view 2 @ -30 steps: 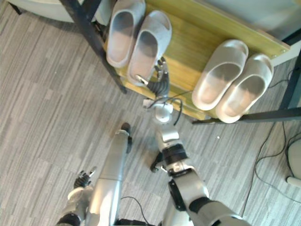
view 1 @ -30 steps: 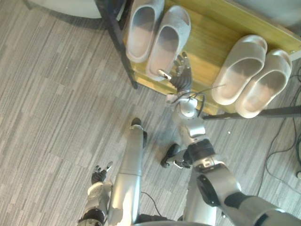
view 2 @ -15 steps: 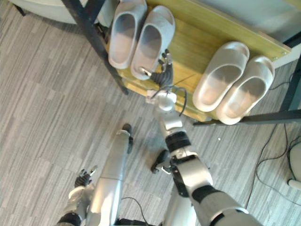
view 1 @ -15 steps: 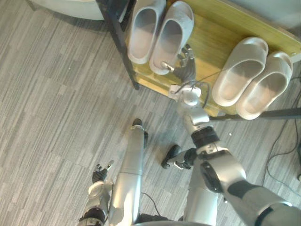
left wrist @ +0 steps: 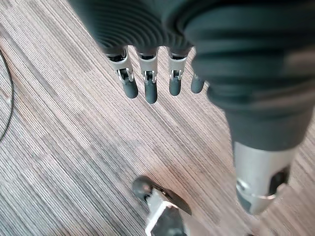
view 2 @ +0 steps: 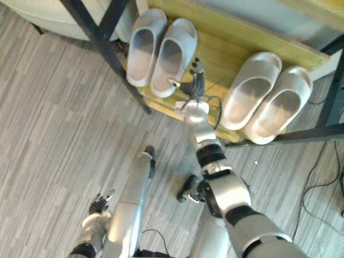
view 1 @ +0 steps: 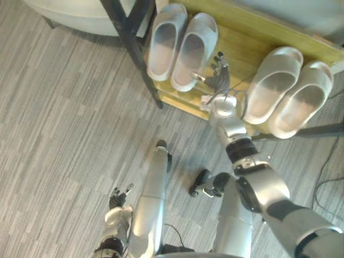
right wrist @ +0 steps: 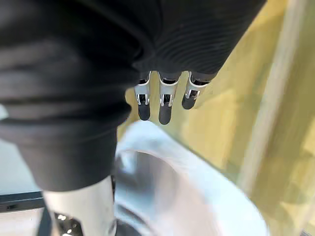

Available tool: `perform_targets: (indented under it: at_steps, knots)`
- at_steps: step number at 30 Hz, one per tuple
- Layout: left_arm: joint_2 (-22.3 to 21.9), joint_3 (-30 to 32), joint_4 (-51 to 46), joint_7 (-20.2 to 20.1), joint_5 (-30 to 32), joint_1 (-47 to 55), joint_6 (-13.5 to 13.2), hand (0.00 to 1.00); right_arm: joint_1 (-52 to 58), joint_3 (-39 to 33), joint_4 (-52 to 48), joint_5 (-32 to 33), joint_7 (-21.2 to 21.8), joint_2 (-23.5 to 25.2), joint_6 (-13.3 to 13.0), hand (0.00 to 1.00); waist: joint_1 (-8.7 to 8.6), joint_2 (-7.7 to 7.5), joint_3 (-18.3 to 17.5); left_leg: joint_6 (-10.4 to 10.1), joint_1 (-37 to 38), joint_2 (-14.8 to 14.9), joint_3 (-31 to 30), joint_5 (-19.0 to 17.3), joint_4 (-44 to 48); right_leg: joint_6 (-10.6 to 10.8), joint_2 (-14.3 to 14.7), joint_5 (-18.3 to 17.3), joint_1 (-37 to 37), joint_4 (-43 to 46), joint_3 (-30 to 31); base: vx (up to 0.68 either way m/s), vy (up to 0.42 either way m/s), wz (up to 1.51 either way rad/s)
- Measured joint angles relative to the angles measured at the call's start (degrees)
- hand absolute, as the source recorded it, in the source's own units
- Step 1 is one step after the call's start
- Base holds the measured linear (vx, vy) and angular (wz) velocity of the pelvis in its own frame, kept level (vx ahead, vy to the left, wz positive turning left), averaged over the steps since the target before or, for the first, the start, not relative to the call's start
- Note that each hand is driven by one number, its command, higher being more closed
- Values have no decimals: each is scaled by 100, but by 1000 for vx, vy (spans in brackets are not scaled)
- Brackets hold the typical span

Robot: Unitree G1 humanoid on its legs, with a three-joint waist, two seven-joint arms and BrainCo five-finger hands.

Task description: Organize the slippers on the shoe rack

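Right hand (view 1: 217, 80) open, fingers straight, just beside the grey slippers (view 1: 192, 48) on the rack (view 1: 240, 47); left hand (view 1: 119, 197) open, hanging low. We risk a clumsy nudge tipping one off the front edge.

Bright, even light is falling on the yellow wooden shoe-rack shelf (view 1: 242, 43), bleaching the cream rubber slippers (view 1: 269, 88) at its right end. The grey rubber slippers (view 1: 193, 51) at its left end are holding shade in their hollows, and soft shadow is lying on the grey plank floor (view 1: 70, 118) before it.
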Motion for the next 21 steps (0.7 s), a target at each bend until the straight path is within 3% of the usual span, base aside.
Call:
perform_targets:
  at_steps: [7,11,15,18,21]
  knots:
    - [65,-135,-27,-8,261,555,51,0,2197,474,-2094,-472,373,-49,-132,0,-234,-52,-207,66,1509,146,393,219,-1331,150,183,399,1329,-1360,5,84,24,-9]
    - [204,-281,-20,-14,488,880,95,0,3152,686,-2518,-612,698,-171,-254,0,-378,-170,-463,73,2285,199,638,294,-2048,233,318,649,2009,-2159,70,165,45,-17]
    - [474,-720,138,-149,706,1123,100,0,4230,723,-2495,-696,1188,-227,-385,0,-461,-304,-900,38,3184,187,871,568,-3068,312,491,1032,2758,-3252,154,221,48,-18]
    - [613,-1013,330,-265,822,1230,105,0,4642,601,-1770,-877,1450,-237,-410,0,-676,-224,-1207,53,3755,145,957,762,-3810,438,652,1437,3369,-4245,165,236,86,-14]
    - [640,-1198,385,-343,848,1206,102,0,5006,317,-1271,-1099,1492,-237,-397,0,-771,-101,-1350,125,4184,61,1098,910,-4329,550,705,1763,3823,-4971,232,169,122,-17]
